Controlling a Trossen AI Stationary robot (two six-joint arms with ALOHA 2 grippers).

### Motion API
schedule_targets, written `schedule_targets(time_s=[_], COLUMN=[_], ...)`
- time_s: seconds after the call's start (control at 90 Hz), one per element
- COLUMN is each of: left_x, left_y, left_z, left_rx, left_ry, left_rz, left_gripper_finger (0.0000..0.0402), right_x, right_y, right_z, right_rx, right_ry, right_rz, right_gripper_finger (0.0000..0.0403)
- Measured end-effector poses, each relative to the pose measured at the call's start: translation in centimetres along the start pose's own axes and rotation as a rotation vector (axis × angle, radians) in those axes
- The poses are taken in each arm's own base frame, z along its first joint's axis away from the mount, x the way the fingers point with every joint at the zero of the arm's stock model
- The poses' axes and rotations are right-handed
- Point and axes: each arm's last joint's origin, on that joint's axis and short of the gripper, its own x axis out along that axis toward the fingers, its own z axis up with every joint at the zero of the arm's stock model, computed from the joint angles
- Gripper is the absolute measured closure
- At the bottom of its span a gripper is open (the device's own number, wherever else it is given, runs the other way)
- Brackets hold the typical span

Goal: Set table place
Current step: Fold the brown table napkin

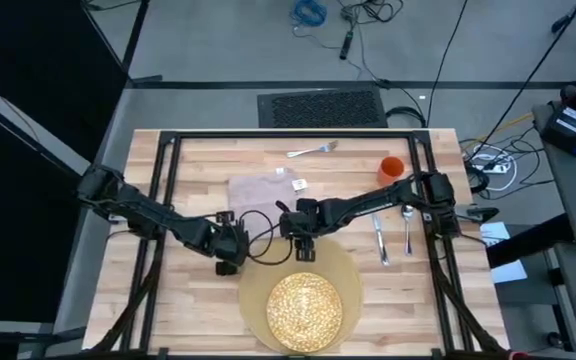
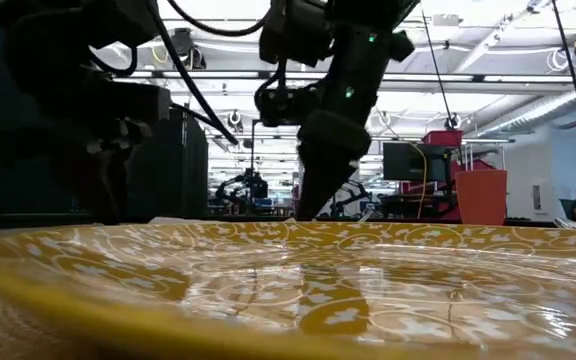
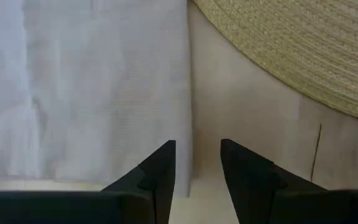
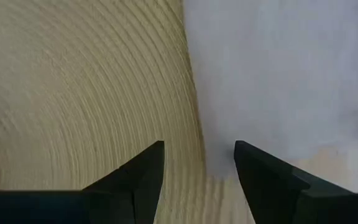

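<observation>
- The left tool (image 1: 230, 262) hangs low over the light plank-wood desk (image 1: 188, 310), its two dark fingers (image 3: 160, 174) parted and empty, pointing at the edge of the beige cloth napkin (image 1: 260, 192), with the rim of the big round tan woven placemat (image 1: 350, 262) just beside.
- The right tool (image 1: 304, 250) sits over the far rim of the placemat, jaws likewise spread and holding nothing; its wrist view shows one finger above the weave and the other above the napkin's edge.
- The yellow speckled plate (image 1: 305, 309) rests on the placemat. The silver knife (image 1: 379, 239) and spoon (image 1: 408, 228) lie side by side to the right of the mat, the small orange cup (image 1: 392, 168) stands beyond them, and the silver fork (image 1: 313, 151) lies alone near the desk's far edge, well apart from the setting.
- Risk, as a judgement: both tools crowd the same napkin edge, so the arms could knock each other.
- A pinch taken here could catch the mat's rim along with the cloth and drag mat and plate out of place.
- Thin cloth lying flat may slip from the fingers or bunch when pulled.
- A black metal frame (image 1: 168, 200) rings the desk; cables and a dark floor mat (image 1: 320, 107) lie on the grey floor beyond. The low view shows an open workshop with ceiling lights.
</observation>
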Motion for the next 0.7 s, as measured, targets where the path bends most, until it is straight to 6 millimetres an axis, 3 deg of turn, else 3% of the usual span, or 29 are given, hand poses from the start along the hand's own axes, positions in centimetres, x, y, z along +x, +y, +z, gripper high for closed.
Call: schedule_targets(time_s=[0.3,0.7], left_x=[0.2,0.6], left_y=[0.1,0.3], left_z=[-0.3,-0.7], left_rx=[0.002,-0.001], left_ry=[0.01,0.021], left_rz=[0.007,0.029], left_gripper_finger=[0.0286,0.0286], right_x=[1.3,1.1], right_y=[0.1,-0.2], right_z=[-0.2,0.1], right_rx=[-0.011,-0.058], right_ry=[0.015,0.018], right_rz=[0.0,-0.078], right_gripper_finger=[0.022,0.022])
